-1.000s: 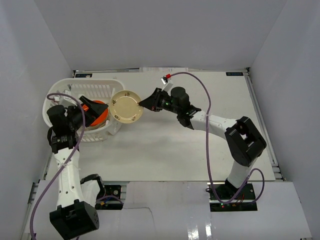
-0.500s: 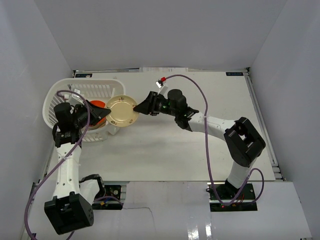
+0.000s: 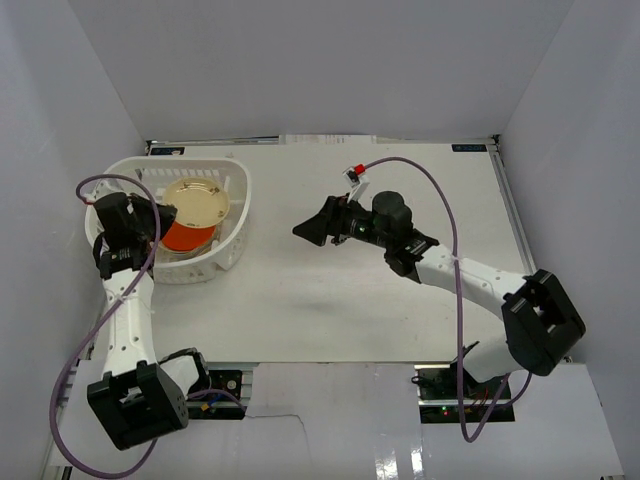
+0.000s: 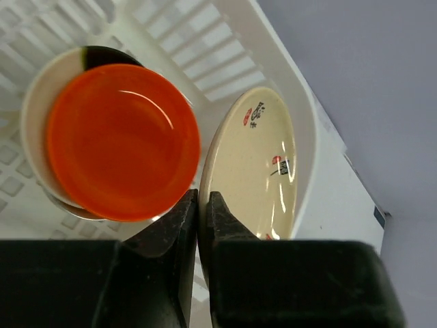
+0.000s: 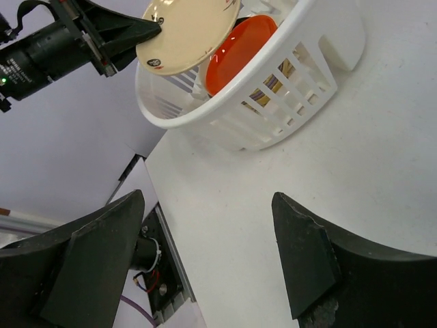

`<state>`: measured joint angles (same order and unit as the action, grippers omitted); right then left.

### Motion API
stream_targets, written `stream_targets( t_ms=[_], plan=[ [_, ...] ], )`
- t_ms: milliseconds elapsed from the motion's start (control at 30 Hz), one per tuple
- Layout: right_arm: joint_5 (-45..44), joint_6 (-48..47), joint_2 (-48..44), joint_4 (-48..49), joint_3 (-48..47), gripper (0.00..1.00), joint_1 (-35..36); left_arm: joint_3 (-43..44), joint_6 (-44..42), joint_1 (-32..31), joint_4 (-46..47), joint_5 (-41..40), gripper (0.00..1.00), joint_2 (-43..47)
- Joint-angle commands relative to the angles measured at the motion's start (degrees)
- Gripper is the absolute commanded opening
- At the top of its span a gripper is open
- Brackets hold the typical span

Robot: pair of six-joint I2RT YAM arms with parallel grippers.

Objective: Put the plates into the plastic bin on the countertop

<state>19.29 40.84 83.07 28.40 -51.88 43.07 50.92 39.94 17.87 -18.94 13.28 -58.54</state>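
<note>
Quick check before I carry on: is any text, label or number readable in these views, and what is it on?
No text can be read in any view.
Cream plate: small red and black printed marks, too small and stylised to read.
Dark sticker at the far edge of the countertop: too small to read.
White paper strip beside it: blurred.

One plastic bin, one countertop. Three plates countable — one cream plate, one orange-red plate, one white plate; any lower in the stack uncountable. Two grippers — left gripper, right gripper.
</note>
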Motion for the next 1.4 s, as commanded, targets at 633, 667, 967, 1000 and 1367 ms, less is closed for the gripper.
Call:
stream_targets(
  t_ms=[633, 667, 967, 1000, 1367],
  plan=[
    [-6.63, -9.9, -11.78, -9.15, 6.53, 0.83, -0.09, 5.06, -2.15, 2.35, -2.95, -10.38, 0.98, 0.96],
    [-7.42, -10.6, -12.75, -10.37, 6.44, 0.83, -0.09, 5.68, -2.32, 2.26, -2.95, -7.59, 0.98, 3.15],
    [-23.98, -18.07, -24.33, -24.96, 2.41, 0.9, -0.09, -0.72, 2.14, -2.73, 16.81, 32.04, 0.98, 16.17],
    [-26.3, -19.9, -25.57, -29.5, 1.7, 0.9, -0.09, -1.86, 2.5, -3.79, 18.31, 36.95, 0.98, 17.22],
    [-47.32, -23.61, -50.45, -44.58, 6.78, 0.9, -0.09, -12.5, -8.47, -16.98, 9.72, 48.51, 0.98, 25.67]
  ],
)
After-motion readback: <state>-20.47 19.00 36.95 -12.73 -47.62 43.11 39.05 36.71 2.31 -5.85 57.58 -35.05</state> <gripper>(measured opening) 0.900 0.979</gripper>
